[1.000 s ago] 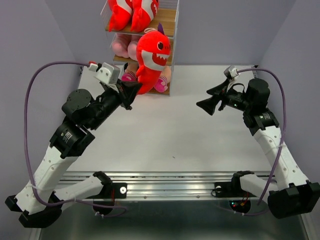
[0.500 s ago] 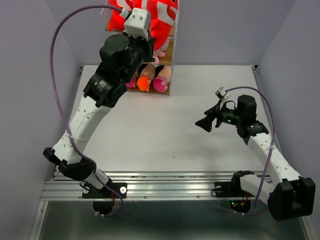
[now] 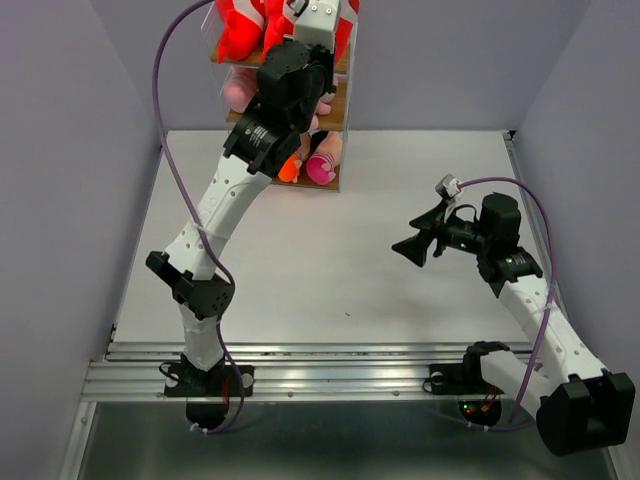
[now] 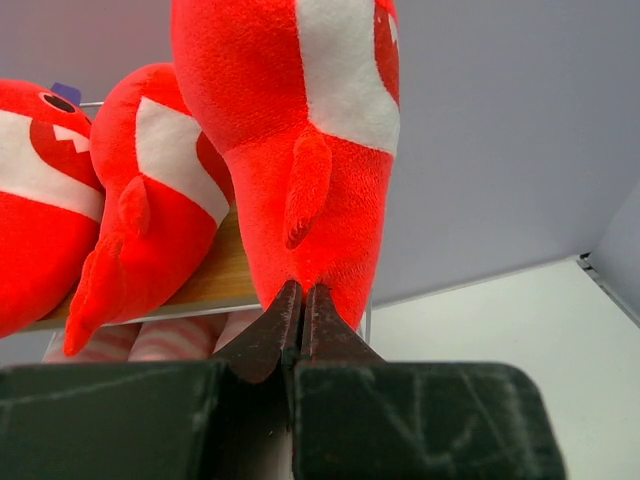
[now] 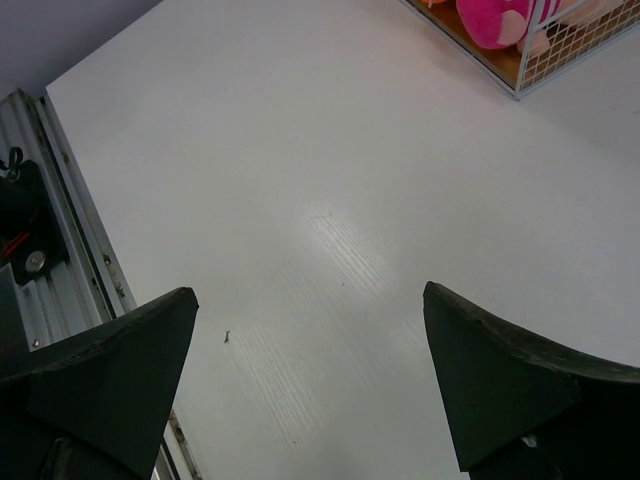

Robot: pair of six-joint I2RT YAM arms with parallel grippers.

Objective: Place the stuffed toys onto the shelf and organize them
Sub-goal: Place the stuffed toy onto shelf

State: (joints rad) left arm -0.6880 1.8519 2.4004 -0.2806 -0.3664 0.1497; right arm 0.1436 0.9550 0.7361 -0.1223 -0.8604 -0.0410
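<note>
Left gripper [image 4: 300,296]: jaws pressed together, tips meeting at the lower end of an upright red shark [image 4: 300,110]. The shark rises straight above the fingertips, white belly turned to their right. It seems to be nipped by a fold of plush, though the contact itself is hidden behind the fingers. To the left of the tips a second shark [image 4: 150,200] leans on a wooden board of the shelf [image 4: 215,282], and a third shark [image 4: 30,200] lies farther left. Striped pink legs [image 4: 150,340] show just below that board, beside the left finger.

Right gripper [image 5: 308,292]: jaws spread wide, holding and touching nothing, hanging over the bare white table [image 5: 300,180]. Far ahead and to its right, a pink toy [image 5: 495,20] sits in the shelf's lowest corner.
</note>
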